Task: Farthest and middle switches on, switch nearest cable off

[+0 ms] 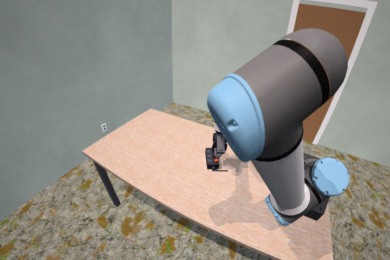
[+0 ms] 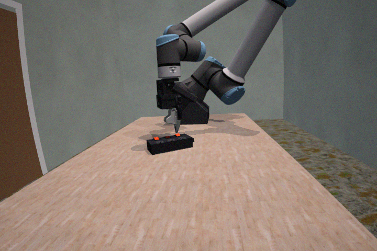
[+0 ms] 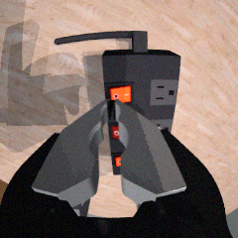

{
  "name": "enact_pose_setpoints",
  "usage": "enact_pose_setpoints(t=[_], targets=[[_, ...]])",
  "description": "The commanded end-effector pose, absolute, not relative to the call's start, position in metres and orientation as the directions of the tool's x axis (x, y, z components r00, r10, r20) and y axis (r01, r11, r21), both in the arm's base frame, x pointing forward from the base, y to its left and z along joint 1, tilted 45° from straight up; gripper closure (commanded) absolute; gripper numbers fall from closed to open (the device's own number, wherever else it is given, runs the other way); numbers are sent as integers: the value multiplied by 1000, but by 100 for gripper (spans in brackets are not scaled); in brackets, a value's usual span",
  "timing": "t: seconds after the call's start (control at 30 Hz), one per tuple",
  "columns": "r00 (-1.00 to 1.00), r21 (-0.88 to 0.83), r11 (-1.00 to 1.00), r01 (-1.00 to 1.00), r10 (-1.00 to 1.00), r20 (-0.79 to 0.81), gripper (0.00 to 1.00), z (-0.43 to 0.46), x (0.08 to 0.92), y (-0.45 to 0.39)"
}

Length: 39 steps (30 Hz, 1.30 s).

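Observation:
The black power strip lies right way up on the wooden table. Its cable leaves the end at the top of the wrist view. The switch nearest the cable shows bright orange. The middle switch and the farthest switch are partly hidden between my fingers in the wrist view. My gripper is shut, pointing straight down, its tips just above the edge of the nearest switch.
The arm's base stands on the table's near right end in the top view, and its big elbow hides part of the table there. A door is set in the wall behind.

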<state>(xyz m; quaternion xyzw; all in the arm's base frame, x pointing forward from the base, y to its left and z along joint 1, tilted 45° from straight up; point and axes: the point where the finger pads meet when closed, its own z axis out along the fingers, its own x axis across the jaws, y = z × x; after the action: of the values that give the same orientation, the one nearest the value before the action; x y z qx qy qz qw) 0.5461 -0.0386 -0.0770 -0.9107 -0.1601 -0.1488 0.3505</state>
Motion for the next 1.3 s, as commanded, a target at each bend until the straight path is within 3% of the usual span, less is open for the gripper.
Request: enact_pose_setpoints(t=[0.0, 1.27], targets=[[903, -588, -704, 398, 189, 385, 100, -76, 548, -39], [904, -592, -702, 396, 188, 383, 100, -82, 548, -33]])
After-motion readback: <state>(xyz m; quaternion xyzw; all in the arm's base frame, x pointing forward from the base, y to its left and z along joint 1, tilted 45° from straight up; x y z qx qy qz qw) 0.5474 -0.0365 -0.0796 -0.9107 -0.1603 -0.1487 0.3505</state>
